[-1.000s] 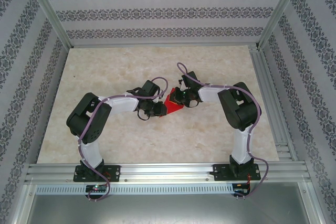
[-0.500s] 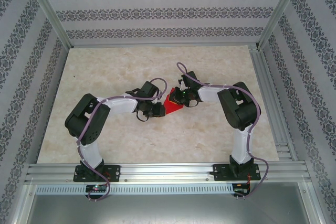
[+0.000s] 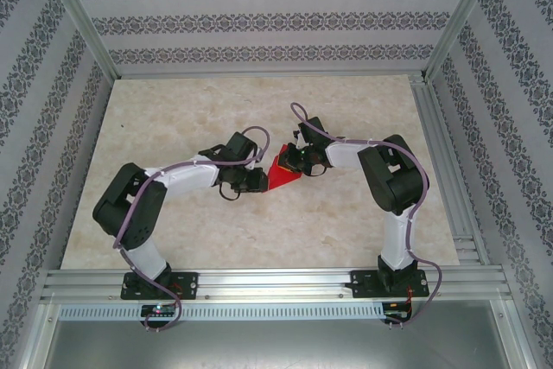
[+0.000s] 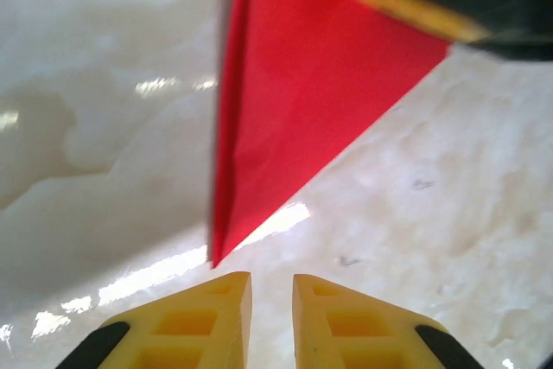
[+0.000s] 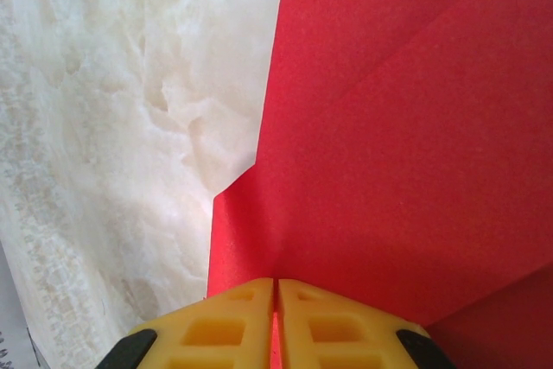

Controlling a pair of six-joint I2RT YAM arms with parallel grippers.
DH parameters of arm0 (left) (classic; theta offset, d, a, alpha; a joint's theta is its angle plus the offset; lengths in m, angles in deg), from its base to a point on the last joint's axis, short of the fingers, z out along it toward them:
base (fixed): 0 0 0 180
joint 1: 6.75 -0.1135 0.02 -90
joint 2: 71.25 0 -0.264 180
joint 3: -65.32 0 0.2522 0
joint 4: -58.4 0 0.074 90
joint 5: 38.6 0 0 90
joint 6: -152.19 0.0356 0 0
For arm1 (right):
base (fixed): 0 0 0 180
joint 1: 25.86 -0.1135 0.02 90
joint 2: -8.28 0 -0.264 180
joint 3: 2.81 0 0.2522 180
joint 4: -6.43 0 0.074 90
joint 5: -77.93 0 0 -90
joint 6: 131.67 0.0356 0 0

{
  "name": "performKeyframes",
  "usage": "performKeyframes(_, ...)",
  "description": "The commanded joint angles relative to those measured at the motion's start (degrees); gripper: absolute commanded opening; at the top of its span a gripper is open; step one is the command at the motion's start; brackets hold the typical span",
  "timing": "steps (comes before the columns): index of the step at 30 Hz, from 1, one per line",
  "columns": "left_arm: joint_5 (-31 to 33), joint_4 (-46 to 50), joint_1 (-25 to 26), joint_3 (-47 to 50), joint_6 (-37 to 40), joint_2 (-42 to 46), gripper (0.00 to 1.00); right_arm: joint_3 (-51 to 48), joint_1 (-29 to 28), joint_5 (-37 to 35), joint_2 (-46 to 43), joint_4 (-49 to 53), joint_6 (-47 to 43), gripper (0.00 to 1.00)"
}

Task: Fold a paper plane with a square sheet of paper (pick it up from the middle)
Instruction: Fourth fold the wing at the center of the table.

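The red paper [image 3: 281, 174] lies mid-table, folded into a pointed wedge with a crease down it. My right gripper [image 3: 292, 164] holds its far right edge. In the right wrist view the yellow fingers [image 5: 233, 326] are pressed together at the right gripper [image 5: 276, 284], a red sliver between them, and the paper [image 5: 389, 153] spreads ahead. My left gripper [image 3: 262, 181] sits just left of the paper's tip. In the left wrist view the left gripper [image 4: 271, 281] shows a narrow empty gap, and the paper [image 4: 294, 101] ends just short of it. A right finger [image 4: 406, 2] sits on the paper's top corner.
The marble-patterned table [image 3: 173, 118] is bare to the left and behind the arms. Aluminium rails [image 3: 441, 162] run along the right side and the near edge [image 3: 276, 278]. Patterned walls close in the back and sides.
The left arm's elbow has swung left and lower. Its gripper has backed slightly away from the paper's tip. The right gripper and the paper stay put.
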Motion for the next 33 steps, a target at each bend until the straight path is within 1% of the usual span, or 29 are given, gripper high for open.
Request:
performKeyframes(1,-0.28,-1.01,0.60,-2.85,-0.76,0.39,0.18,-1.74,0.09,-6.23,5.12,5.08,-1.03,0.12)
performKeyframes(5,-1.61,-1.52,0.56,-4.09,-0.96,-3.65,0.16,-1.46,0.09,-6.20,5.49,5.46,-1.05,0.12)
performKeyframes(10,-1.48,-2.11,0.58,-4.58,-1.09,-7.13,0.14,-1.27,0.01,-6.15,5.94,5.96,-1.03,0.12)
performKeyframes(15,-1.14,-3.94,0.53,-3.95,-0.93,-8.13,0.12,-1.32,0.00,-6.31,6.08,6.15,-0.98,0.12)
performKeyframes(19,1.83,-1.54,0.49,-5.20,-0.14,-7.87,0.11,-1.39,0.00,-6.41,6.17,6.06,-0.86,0.12)
performKeyframes(23,-0.07,-4.10,0.46,-5.40,-0.18,-7.70,0.12,-1.54,0.00,-6.50,6.16,6.01,-0.86,0.12)
performKeyframes(28,1.56,-3.46,0.38,-6.40,0.26,-10.00,0.12,-1.63,0.00,-6.41,6.51,5.89,-0.79,0.12)
performKeyframes(33,1.51,-2.97,0.19,-6.32,0.51,-11.71,0.11,-1.88,0.00,-6.41,6.53,5.97,-0.87,0.12)
